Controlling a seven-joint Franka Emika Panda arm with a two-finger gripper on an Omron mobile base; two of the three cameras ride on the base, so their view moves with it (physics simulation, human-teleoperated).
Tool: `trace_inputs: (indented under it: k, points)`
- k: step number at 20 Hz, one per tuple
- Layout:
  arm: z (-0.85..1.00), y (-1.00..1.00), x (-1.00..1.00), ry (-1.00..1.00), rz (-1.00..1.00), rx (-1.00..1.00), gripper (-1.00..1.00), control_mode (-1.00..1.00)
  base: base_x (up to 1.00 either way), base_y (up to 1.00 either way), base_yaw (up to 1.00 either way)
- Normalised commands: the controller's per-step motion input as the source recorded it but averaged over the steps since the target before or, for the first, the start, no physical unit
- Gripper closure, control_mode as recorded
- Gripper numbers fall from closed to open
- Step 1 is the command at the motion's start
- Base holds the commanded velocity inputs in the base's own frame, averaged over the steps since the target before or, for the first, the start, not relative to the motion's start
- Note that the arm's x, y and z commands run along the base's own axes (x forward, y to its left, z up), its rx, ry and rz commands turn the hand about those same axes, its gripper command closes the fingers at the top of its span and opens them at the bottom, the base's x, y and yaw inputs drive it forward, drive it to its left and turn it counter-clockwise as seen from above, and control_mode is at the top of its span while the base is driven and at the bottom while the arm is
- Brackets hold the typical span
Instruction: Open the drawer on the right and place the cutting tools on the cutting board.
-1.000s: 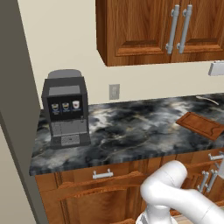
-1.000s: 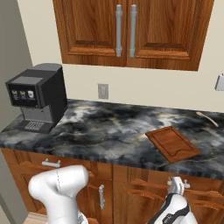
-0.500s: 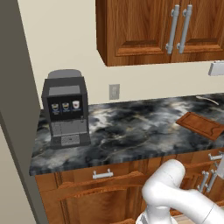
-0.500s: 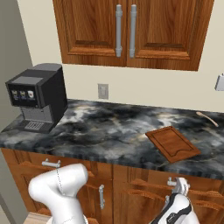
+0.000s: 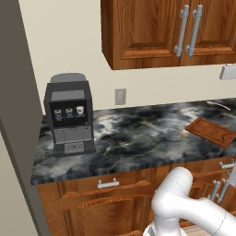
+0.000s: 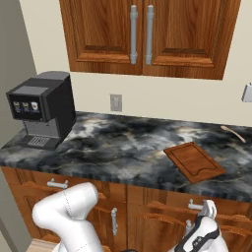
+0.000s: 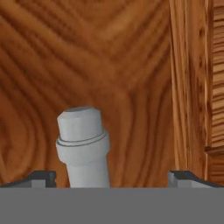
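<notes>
Claw (image 7: 112, 177) tips stand wide apart on either side of a silver handle (image 7: 83, 146), seen end-on against the brown wood front of the drawer (image 7: 109, 65) in the hand view; the fingers (image 7: 41, 178) do not touch the metal. In the right base view the claw (image 6: 208, 210) sits low against the cabinet fronts below the worktop (image 6: 123, 147), at the handle of the right-hand drawer (image 6: 162, 209), which is shut. The cutting board (image 6: 194, 162), reddish-brown with a groove near its rim, lies flat on the dark marbled worktop toward its right end, just above that drawer. From the left base view the cutting board (image 5: 213, 132) lies near the right edge of the worktop (image 5: 138, 133), well apart from a black coffee machine (image 5: 68, 114) standing at the left end. A wall outlet (image 5: 120, 97) sits on the cream wall between them, under upper cabinets (image 5: 175, 32) with long silver handles.
</notes>
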Motion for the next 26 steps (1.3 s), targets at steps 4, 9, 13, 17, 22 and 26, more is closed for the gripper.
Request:
trace_inputs:
  k: [4,9,13,17,22,26]
  points:
    - [-0.18,-0.03,0.09,0.00,-0.02,0.01,-1.00,-1.00,0.00,0.00,0.00]
    - [-0.09,0.00,0.00,0.00,-0.03,0.00,1.00,-1.00,0.00,0.00,0.00]
    - [0.00,0.00,-0.03,-0.04,-0.03,0.00,1.00,-1.00,0.00,0.00,0.00]
    - [0.00,0.00,-0.21,-0.08,-0.04,0.00,1.00,-1.00,0.00,0.00,0.00]
    - [0.00,-0.01,-0.55,-0.06,-0.03,0.00,1.00,-1.00,0.00,0.00,0.00]
    - [0.00,-0.07,-0.78,-0.03,-0.01,0.00,1.00,-1.00,0.00,0.00,0.00]
